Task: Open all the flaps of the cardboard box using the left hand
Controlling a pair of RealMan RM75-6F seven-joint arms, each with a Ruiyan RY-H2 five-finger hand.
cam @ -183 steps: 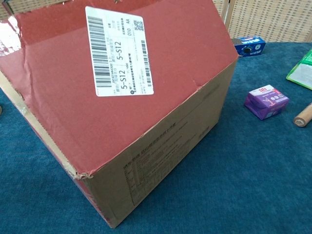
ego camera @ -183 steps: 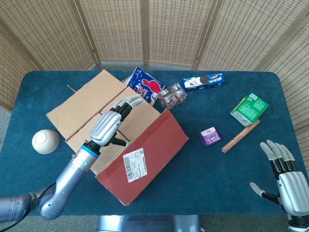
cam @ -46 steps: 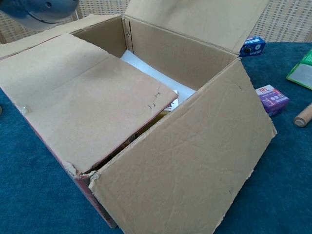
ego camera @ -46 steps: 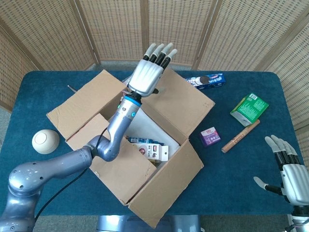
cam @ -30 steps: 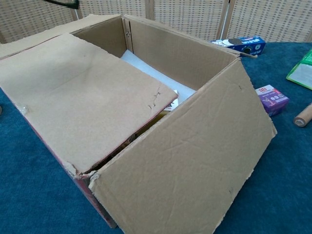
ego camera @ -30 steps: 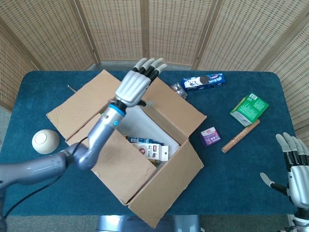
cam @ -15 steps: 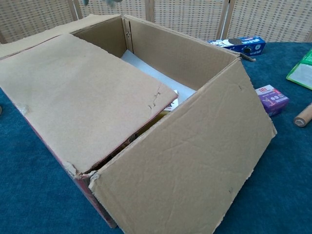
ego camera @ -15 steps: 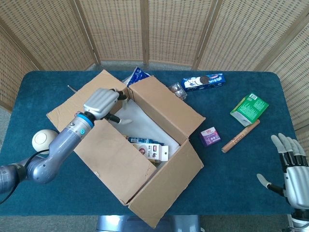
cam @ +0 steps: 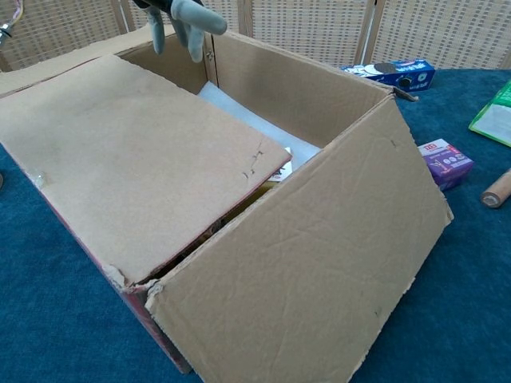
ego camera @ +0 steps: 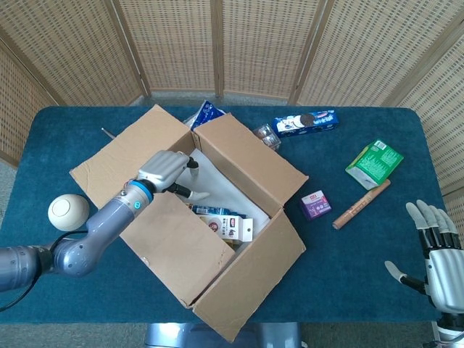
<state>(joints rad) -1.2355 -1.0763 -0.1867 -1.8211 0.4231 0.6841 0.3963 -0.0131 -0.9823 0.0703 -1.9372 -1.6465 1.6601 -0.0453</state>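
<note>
The cardboard box (ego camera: 217,217) stands left of centre. Its far left flap (ego camera: 119,148), back right flap (ego camera: 250,156) and front flap (ego camera: 250,283) are folded outward. One inner flap (ego camera: 170,235) lies flat over the box's left half, also seen in the chest view (cam: 136,152). My left hand (ego camera: 167,172) hovers at that flap's far edge, fingers (cam: 196,24) apart and pointing down into the opening, holding nothing. My right hand (ego camera: 438,264) is open at the table's near right corner. A carton (ego camera: 221,221) lies inside the box.
A white ball (ego camera: 69,212) sits left of the box. Behind it are a blue snack bag (ego camera: 210,114), a clear pack (ego camera: 267,135) and a cookie box (ego camera: 306,122). To the right lie a purple box (ego camera: 315,204), a brown stick (ego camera: 361,204) and a green packet (ego camera: 373,163).
The red labelled flap and the back right flap have been folded outward. My left hand came down from above the back flap to the inner flap's far edge.
</note>
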